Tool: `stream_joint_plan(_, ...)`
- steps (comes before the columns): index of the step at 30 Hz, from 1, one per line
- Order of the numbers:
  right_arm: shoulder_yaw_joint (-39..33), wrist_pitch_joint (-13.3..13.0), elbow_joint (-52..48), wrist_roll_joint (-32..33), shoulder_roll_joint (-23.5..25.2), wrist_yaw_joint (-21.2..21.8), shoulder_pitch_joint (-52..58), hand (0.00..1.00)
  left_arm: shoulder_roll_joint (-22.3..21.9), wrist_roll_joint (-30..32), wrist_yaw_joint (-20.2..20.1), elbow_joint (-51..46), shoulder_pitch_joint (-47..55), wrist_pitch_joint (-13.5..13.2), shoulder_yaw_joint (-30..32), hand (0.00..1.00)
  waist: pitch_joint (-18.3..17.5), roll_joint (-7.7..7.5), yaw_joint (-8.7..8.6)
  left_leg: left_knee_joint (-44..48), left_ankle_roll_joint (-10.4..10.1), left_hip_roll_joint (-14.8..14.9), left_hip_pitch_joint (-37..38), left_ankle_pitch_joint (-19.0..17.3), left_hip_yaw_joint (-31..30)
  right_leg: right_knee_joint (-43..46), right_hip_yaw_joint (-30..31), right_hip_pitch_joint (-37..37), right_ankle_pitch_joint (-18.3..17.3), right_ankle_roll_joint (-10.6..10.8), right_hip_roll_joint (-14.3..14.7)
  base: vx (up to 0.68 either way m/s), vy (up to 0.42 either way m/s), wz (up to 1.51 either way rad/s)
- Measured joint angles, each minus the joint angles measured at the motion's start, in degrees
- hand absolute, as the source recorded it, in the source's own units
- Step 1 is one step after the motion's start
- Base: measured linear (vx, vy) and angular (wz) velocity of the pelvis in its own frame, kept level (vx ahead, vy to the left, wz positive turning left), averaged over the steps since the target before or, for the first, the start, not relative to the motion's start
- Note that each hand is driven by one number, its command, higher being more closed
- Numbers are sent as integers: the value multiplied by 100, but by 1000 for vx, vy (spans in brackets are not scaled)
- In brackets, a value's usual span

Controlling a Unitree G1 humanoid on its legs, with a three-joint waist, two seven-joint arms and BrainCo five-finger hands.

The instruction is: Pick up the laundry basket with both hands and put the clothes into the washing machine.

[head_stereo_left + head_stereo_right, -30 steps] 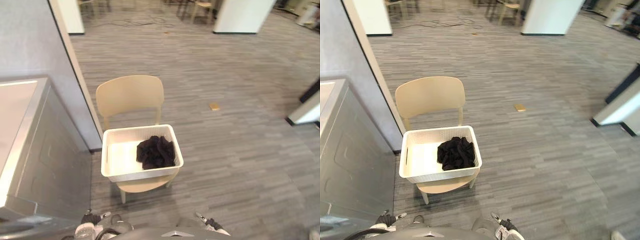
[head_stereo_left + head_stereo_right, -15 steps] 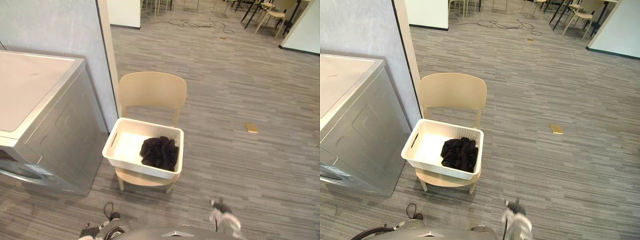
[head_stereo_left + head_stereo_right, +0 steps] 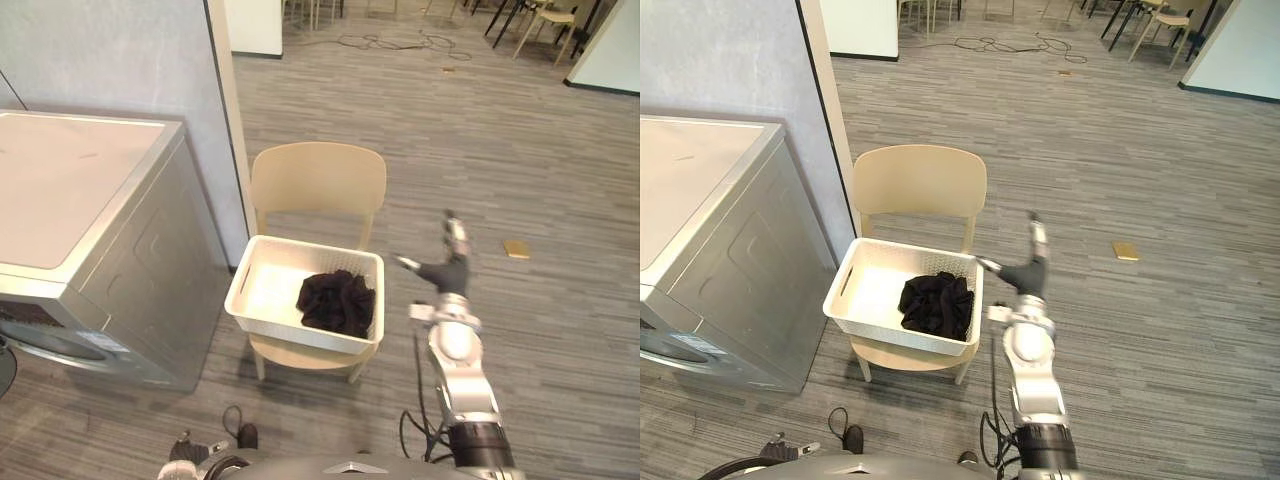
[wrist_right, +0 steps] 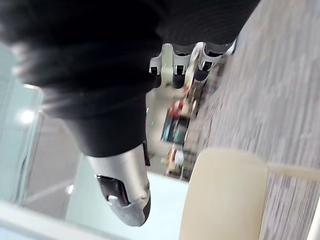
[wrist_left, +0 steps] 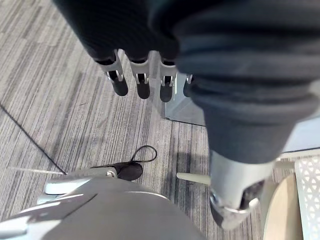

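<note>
A white laundry basket (image 3: pixel 296 336) sits on the seat of a pale wooden chair (image 3: pixel 318 182) in the middle of the frame, on a grey striped floor. A heap of dark clothes (image 3: pixel 338 301) lies in the basket's right half; its left half is bare. A silver washing machine (image 3: pixel 95 235) fills the left side of the frame, just beside the chair.

The robot's right hand (image 3: pixel 447 270) is held up at centre right, near the basket's right end but apart from it. Its fingers are straight and point upward, its thumb juts toward the basket, and it holds nothing. The left hand (image 5: pixel 142 80), seen from its own wrist camera, hangs over the floor with fingers straight and slack, also empty and well away from the basket.

The step in hand appears to be the reach for the clothes in the basket: neither hand touches them yet. The next move likely calls for bringing the right hand down into the basket and closing it on the dark clothes.
</note>
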Motion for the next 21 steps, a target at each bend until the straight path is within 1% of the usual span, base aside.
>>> stream_joint_plan(1,474,-21,164,-236,-312,264,-354,0,31,155,-58,-19,-6,-7,-153,0,1,1,35,1,26,-14,1,23,12,-47,1,1,37,10,-2,71,6,-2)
stream_joint_plan(2,649,-38,258,-266,-438,370,-497,0,41,184,-96,-42,-17,-10,-201,0,1,0,60,1,27,-20,-8,24,19,-69,1,1,56,9,-2,78,-2,-3)
stream_joint_plan(3,1010,-72,522,-266,-685,562,-811,0,70,274,-140,-80,-42,-15,-307,0,4,-3,122,1,27,-32,-26,24,26,-102,0,-5,72,11,0,35,-3,-2)
stream_joint_plan(4,1183,-91,691,-266,-790,641,-973,0,83,326,-156,-111,-48,-26,-360,0,7,-6,139,2,26,-38,-38,25,27,-112,-1,-12,77,13,-1,38,-3,0)
stream_joint_plan(5,1501,-122,1038,-281,-983,822,-1272,0,108,387,-200,-175,-57,-75,-463,0,16,-21,185,4,26,-51,-84,26,23,-116,-10,-53,81,15,-7,35,-1,0)
stream_joint_plan(6,1795,-132,1331,-429,-1166,1015,-1545,0,144,428,-243,-201,-89,-134,-552,0,66,-42,249,33,23,-57,-128,32,20,-116,-12,-96,91,17,-10,31,1,0)
stream_joint_plan(7,2010,-143,1527,-513,-1296,1119,-1717,0,159,441,-268,-200,-139,-136,-573,0,114,-66,295,35,28,-60,-171,48,9,-117,-18,-136,105,13,-10,16,-3,5)
stream_joint_plan(9,2466,-168,2016,-721,-1496,1405,-2166,0,215,487,-304,-205,-251,-143,-602,0,340,-135,328,35,9,-67,-233,95,-68,-117,-100,-145,110,14,-9,-19,-7,17)
stream_joint_plan(11,2720,-190,2359,-909,-1596,1515,-2443,0,284,487,-356,-217,-323,-159,-704,0,498,-194,339,35,17,-68,-292,122,-146,-115,-181,-152,112,12,-5,-44,-6,19)
stream_joint_plan(13,3022,-206,2830,-1119,-1791,1651,-2816,0,340,488,-364,-351,-404,-206,-804,0,771,-271,476,35,24,-76,-324,155,-184,-105,-195,-174,130,8,-8,-56,-2,8)
stream_joint_plan(14,3073,-206,2935,-1168,-1823,1680,-2901,0,371,487,-365,-394,-409,-223,-808,0,822,-283,495,35,29,-81,-351,168,-200,-97,-208,-194,133,8,-12,-65,3,9)
stream_joint_plan(16,3192,-220,3243,-1313,-2038,1690,-3225,0,380,485,-364,-429,-520,-307,-853,0,933,-287,571,36,61,-91,-595,257,-285,12,-274,-434,139,2,-32,-64,7,15)
stream_joint_plan(18,3279,-206,3544,-1416,-2236,1686,-3560,0,415,482,-357,-430,-648,-316,-924,0,1113,-282,588,37,66,-97,-693,324,-386,118,-336,-525,133,-7,-44,-71,5,20)
stream_joint_plan(19,3279,-188,3675,-1560,-2337,1683,-3728,0,426,480,-356,-433,-708,-341,-924,0,1231,-287,619,37,76,-96,-713,349,-401,150,-345,-543,132,-9,-49,-82,4,15)
stream_joint_plan(21,3276,-172,3819,-1795,-2460,1676,-3904,0,430,476,-341,-435,-791,-341,-939,0,1352,-282,641,36,96,-106,-747,384,-443,241,-368,-594,116,-22,-74,-107,10,9)
